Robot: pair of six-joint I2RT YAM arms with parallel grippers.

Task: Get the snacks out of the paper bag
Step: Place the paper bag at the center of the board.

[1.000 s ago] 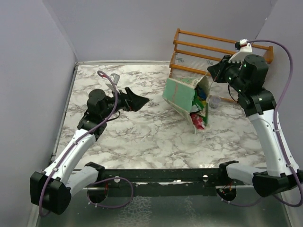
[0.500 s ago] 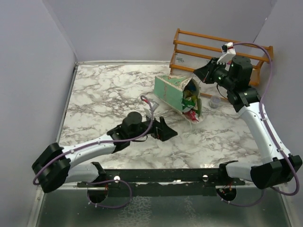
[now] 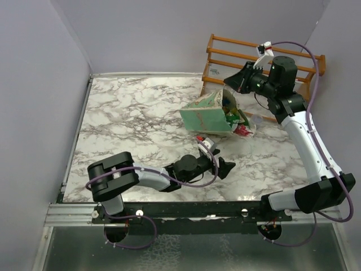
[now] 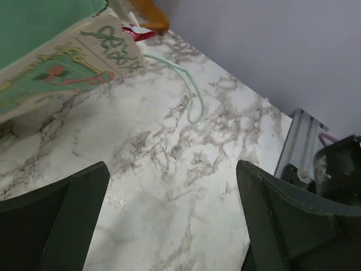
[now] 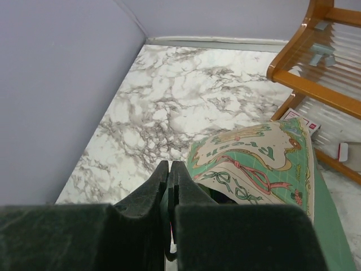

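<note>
The mint-green paper bag (image 3: pixel 206 117) hangs tipped from my right gripper at the back right, with its mouth to the right. Snacks show at the mouth: a green packet (image 3: pixel 231 116) and a red packet (image 3: pixel 242 131). My right gripper (image 3: pixel 232 84) is above the bag, shut on a cord handle. In the right wrist view the jaws (image 5: pixel 170 166) pinch a thin white strip beside the printed side (image 5: pixel 254 164). My left gripper (image 3: pixel 224 167) is open and empty, low over the table in front of the bag. In the left wrist view (image 4: pixel 172 169) the bag (image 4: pixel 51 62), its cord handle (image 4: pixel 192 96) and a red packet (image 4: pixel 138 33) lie ahead.
A wooden slatted rack (image 3: pixel 254 56) stands behind the bag against the back wall, with white-and-red cards (image 5: pixel 302 121) at its base. A small grey cup (image 3: pixel 256 120) sits just right of the bag. Walls close in the left, back and right sides.
My left arm has swung from the left middle of the table to the front centre. My right gripper has moved left with the bag, which has tipped flatter.
</note>
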